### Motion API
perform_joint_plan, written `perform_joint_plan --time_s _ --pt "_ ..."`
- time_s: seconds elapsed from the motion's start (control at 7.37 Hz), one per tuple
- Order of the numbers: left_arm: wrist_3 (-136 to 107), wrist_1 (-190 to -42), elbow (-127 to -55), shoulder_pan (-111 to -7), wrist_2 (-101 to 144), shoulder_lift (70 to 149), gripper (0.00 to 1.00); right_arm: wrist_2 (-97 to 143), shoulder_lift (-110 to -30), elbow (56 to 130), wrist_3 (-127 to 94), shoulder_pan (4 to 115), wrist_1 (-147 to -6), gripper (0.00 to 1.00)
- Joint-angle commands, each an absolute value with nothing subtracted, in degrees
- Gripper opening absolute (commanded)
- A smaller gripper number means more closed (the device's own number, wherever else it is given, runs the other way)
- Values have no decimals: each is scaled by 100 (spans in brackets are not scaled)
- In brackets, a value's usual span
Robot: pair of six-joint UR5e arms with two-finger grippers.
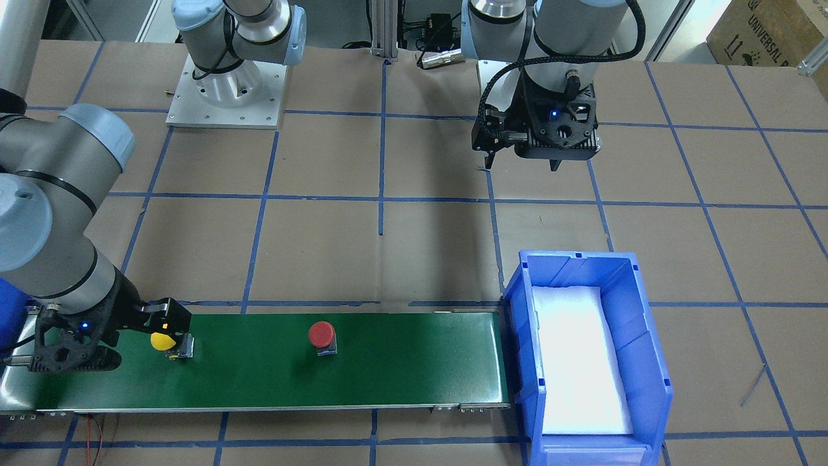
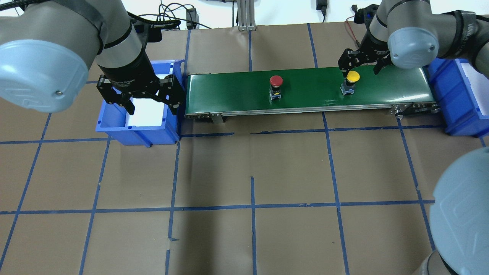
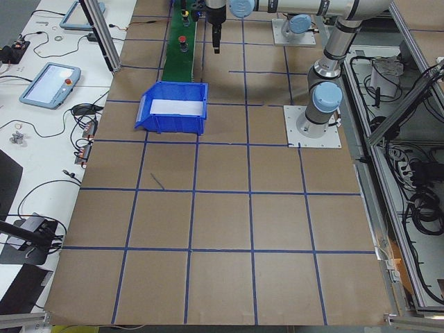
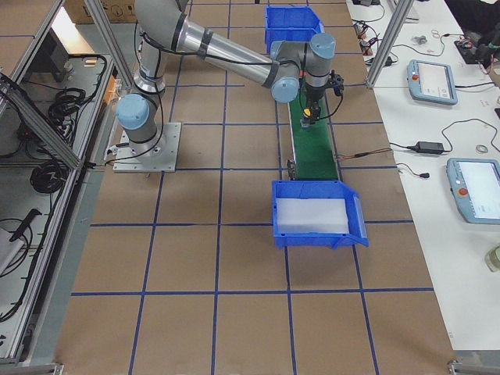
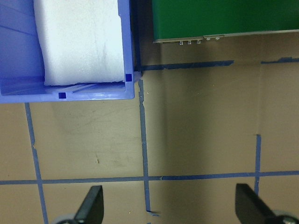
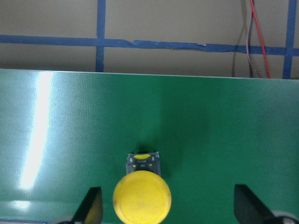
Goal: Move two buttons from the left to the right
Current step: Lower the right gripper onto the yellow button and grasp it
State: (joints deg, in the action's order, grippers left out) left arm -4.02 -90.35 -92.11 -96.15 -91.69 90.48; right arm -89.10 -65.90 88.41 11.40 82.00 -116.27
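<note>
i see right fingers (image 6: 93,206) spread wide, yellow button (image 6: 142,197) between them; left fingers (image 5: 93,205) open over the counter (image 5: 201,130) near the blue bin (image 5: 84,95).

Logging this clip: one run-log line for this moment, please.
right gripper open over yellow button | red button midway on belt | left gripper open, empty, over table near bin

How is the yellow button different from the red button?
The yellow button has a yellow cap; the red button a red one. The yellow button stands near the green belt's end on the robot's right, the red button near its middle. The open right gripper straddles the yellow button without touching; nothing is near the red button. Both stand upright on dark squarish bases.
</note>
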Motion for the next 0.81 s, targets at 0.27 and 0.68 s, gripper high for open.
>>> perform_joint_plan --time_s 0.27,0.68 --pt "-404 -9035 -9211 -9615 -9167 9044 100 -8930 -6443 8903 1327 8200 -11725 93" --pt "-404 -9035 -9211 -9615 -9158 9044 100 -8903 -6442 8860 1406 8096 -11760 20"
